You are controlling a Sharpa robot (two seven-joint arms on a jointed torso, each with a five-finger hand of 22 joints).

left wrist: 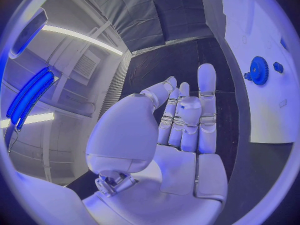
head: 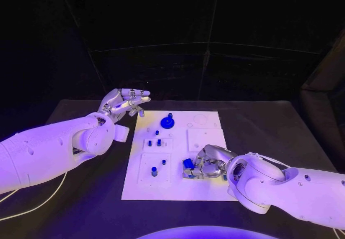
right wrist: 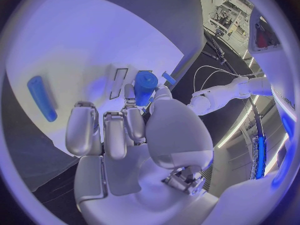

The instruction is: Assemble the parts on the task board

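- The task board lies lengthwise down the middle of the black table; bare table runs along both long sides and beyond the far end.
- The left hand hangs above the table just off the board's far left corner, fingers apart, blocking that approach.
- The right hand sits low over the board's near right part, curled round a blue part.
- A blue gear stands at the far end.
- Small blue pegs stand in the left column; those nearer the right hand, perhaps, crowd its path.
- The board's far right quarter looks bare.
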